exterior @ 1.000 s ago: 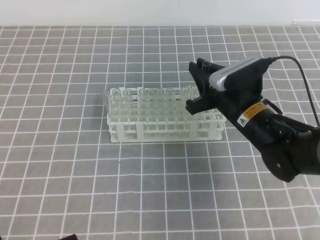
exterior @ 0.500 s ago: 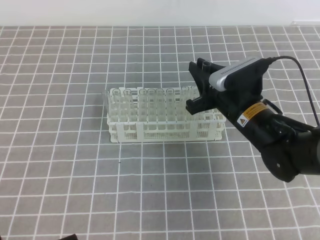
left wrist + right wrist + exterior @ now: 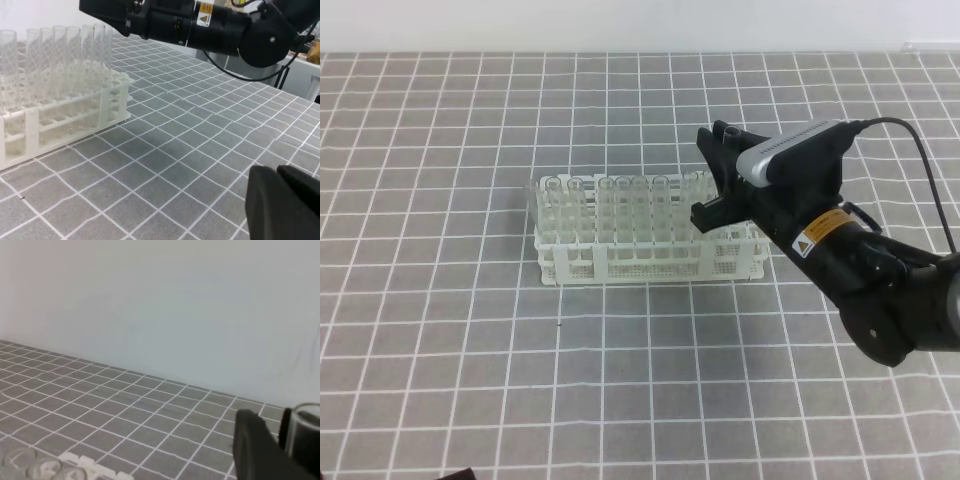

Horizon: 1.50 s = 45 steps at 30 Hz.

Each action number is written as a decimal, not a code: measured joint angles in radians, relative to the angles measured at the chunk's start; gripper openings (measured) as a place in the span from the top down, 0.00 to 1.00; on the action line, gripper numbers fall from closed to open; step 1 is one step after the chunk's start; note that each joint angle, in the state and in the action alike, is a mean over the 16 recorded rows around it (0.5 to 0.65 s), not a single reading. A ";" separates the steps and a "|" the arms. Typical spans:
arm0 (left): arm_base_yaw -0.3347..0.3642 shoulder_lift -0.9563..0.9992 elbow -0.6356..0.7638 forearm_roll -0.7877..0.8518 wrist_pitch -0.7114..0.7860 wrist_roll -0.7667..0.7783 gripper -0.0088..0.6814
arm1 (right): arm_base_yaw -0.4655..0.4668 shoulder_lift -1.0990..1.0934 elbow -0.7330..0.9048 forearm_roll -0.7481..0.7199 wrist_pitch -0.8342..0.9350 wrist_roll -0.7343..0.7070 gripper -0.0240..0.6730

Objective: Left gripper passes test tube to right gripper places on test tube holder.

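The white test tube holder (image 3: 620, 262) stands mid-table with several clear tubes upright in its back row, and shows in the left wrist view as the holder (image 3: 30, 125). My right gripper (image 3: 712, 172), with the silver-grey housing, hovers over the holder's right end. In the right wrist view the test tube (image 3: 306, 429) shows as a clear rim pressed against a black finger (image 3: 252, 445), so the gripper is shut on it. My left gripper (image 3: 285, 205) is a black mass low at the near left, far from the holder. Its jaws are hidden.
A grey mat with a white grid (image 3: 620, 380) covers the table, and a white wall runs along the back. The right arm's black cable (image 3: 930, 170) loops out to the right. A dark sliver of the left arm (image 3: 452, 474) sits at the bottom edge.
The right gripper has shifted very slightly over the holder's right end. Nothing else has moved.
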<state>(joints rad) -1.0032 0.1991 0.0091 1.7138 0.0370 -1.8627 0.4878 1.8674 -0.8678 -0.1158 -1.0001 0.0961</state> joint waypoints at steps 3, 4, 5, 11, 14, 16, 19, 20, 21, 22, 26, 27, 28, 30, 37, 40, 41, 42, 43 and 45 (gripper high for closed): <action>0.000 0.000 0.001 0.000 0.001 0.000 0.99 | 0.000 0.000 0.001 0.000 0.001 0.001 0.76; 0.000 0.000 0.000 0.000 0.000 0.000 0.99 | 0.000 0.000 0.002 0.001 0.001 0.001 0.74; 0.000 0.000 -0.001 0.000 -0.001 0.000 0.99 | 0.000 0.000 0.003 0.001 0.001 0.001 0.71; 0.000 -0.001 -0.002 0.000 -0.002 -0.001 0.99 | 0.000 -0.009 0.020 0.012 -0.007 0.002 0.52; 0.000 -0.001 -0.003 0.001 -0.002 -0.001 0.99 | 0.000 -0.027 0.037 0.020 -0.015 0.002 0.43; 0.000 -0.001 -0.003 0.001 -0.002 -0.001 0.99 | 0.000 -0.047 0.052 0.024 -0.020 0.002 0.38; 0.000 -0.001 -0.003 0.001 -0.003 -0.001 0.99 | 0.000 -0.095 0.079 0.032 -0.013 0.001 0.35; 0.000 -0.001 -0.002 0.000 -0.003 -0.001 0.99 | 0.000 -0.117 0.088 0.034 -0.003 0.000 0.36; 0.000 0.000 -0.002 0.000 -0.002 -0.001 0.99 | 0.000 -0.141 0.098 0.036 0.012 0.000 0.37; 0.000 0.000 -0.001 0.000 -0.002 -0.001 0.99 | 0.000 -0.169 0.108 0.038 0.030 0.000 0.39; 0.000 0.000 -0.001 0.000 -0.002 -0.001 0.99 | 0.000 -0.306 0.148 0.039 0.138 0.001 0.52; 0.000 0.000 0.000 0.000 -0.001 0.000 0.99 | 0.000 -0.347 0.158 0.038 0.175 0.002 0.56; 0.000 0.000 0.000 0.000 -0.001 0.000 0.99 | 0.000 -0.390 0.168 0.038 0.216 0.004 0.60; 0.000 0.000 0.001 0.000 -0.001 0.000 0.99 | 0.000 -0.480 0.188 0.037 0.308 0.008 0.68; 0.000 0.000 0.001 0.000 0.001 0.000 0.99 | 0.000 -0.814 0.258 0.037 0.668 0.022 0.92; 0.000 0.000 -0.001 0.000 -0.001 0.000 0.99 | 0.000 -0.934 0.282 0.038 0.801 0.027 0.97; 0.000 0.000 -0.001 0.000 -0.001 0.000 0.99 | 0.000 -0.968 0.289 0.039 0.841 0.028 0.97; 0.000 -0.001 -0.002 0.000 -0.001 0.000 0.99 | 0.000 -0.999 0.296 0.040 0.877 0.029 0.98; 0.000 -0.001 -0.002 0.000 -0.002 0.000 0.99 | 0.000 -1.027 0.302 0.041 0.910 0.029 0.98; 0.000 -0.001 -0.002 0.000 -0.002 0.000 0.99 | 0.000 -1.073 0.313 0.041 0.966 0.029 0.98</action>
<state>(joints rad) -1.0035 0.1982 0.0068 1.7143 0.0354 -1.8631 0.4878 0.7939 -0.5551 -0.0745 -0.0339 0.1250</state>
